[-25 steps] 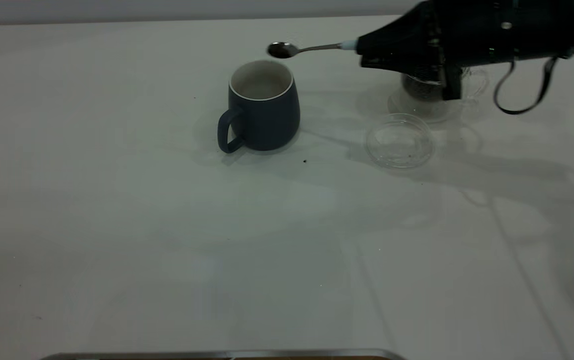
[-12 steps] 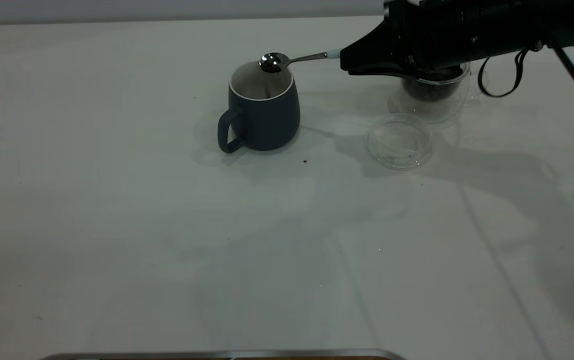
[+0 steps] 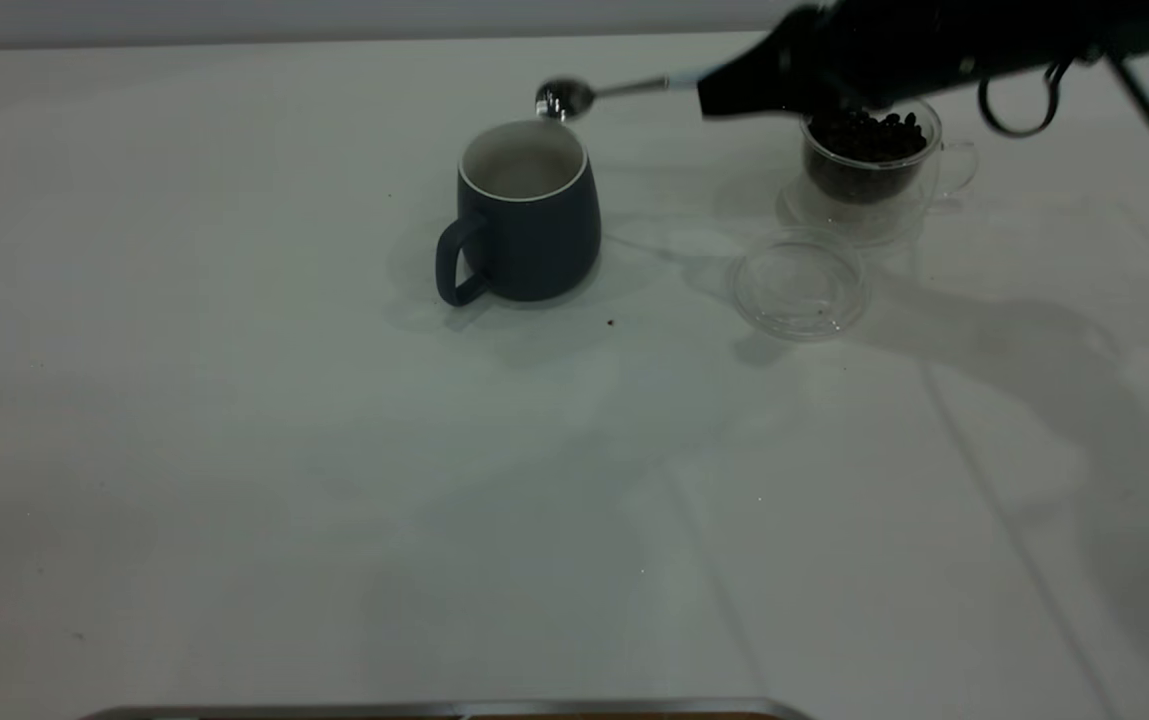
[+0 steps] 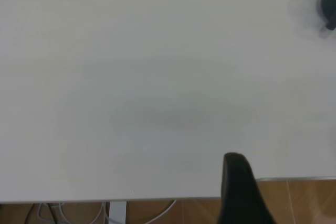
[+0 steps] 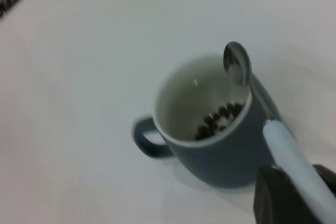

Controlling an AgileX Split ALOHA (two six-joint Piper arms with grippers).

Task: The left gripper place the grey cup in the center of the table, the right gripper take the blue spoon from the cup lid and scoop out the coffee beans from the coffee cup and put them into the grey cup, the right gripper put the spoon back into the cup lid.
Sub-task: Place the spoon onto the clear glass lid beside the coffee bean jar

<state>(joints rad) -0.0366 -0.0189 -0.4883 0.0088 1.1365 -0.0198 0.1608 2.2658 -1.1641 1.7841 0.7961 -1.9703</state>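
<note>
Blue-handled spoon (image 3: 589, 95) clamped in right hand (image 3: 724, 98), near-level, bowl twd grey cup (image 3: 528, 212).

Could not tell the set of the left pincer (image 4: 239, 192), cut off at the left wrist picture's edge, nor see past the dark blurred right pincer (image 3: 734, 95) hiding the spoon (image 3: 594, 95) handle's end and part of the coffee cup (image 3: 869, 160) rim.

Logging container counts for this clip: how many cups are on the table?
2. The grey cup stands near the table's centre with a few beans inside; the clear coffee cup, full of beans, stands to its right, behind the empty cup lid. None appear hidden.
</note>
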